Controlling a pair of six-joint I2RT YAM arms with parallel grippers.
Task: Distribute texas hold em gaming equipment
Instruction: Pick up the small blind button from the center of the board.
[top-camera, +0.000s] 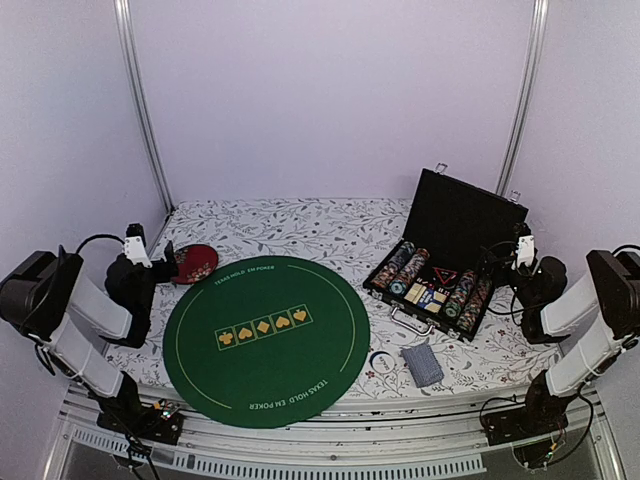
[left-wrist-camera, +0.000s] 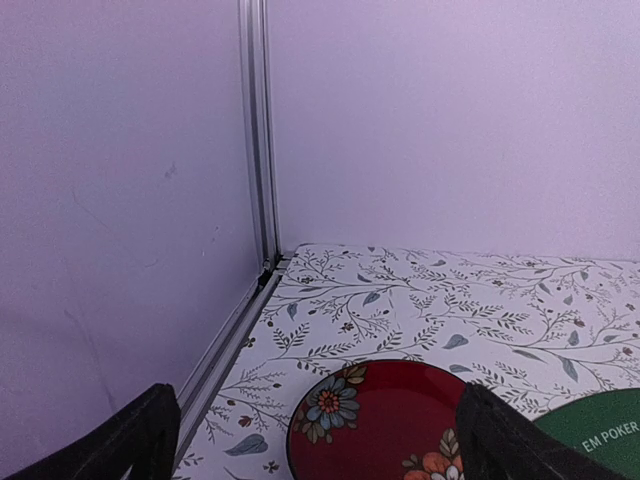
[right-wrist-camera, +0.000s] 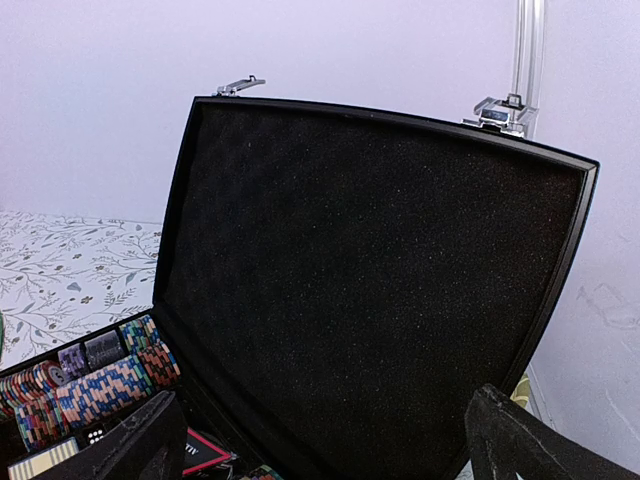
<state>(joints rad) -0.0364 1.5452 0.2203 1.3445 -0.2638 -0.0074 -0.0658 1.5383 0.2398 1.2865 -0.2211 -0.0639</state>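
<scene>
poker chips (top-camera: 400, 266) in open case (top-camera: 466, 216), cards (top-camera: 422, 364) near green mat (top-camera: 265, 385)

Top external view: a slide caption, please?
Poker mat at centre; open chip case on its right; cards in front.

right gripper (right-wrist-camera: 325, 445): upright case lid (right-wrist-camera: 370, 260) blocks dead ahead, chip rows (right-wrist-camera: 95, 385) low to its left. left gripper (left-wrist-camera: 315, 440): red dish (left-wrist-camera: 385, 415) just below-ahead between the fingers, side wall (left-wrist-camera: 120, 250) close on its left, bare cloth (left-wrist-camera: 450, 300) beyond.
</scene>
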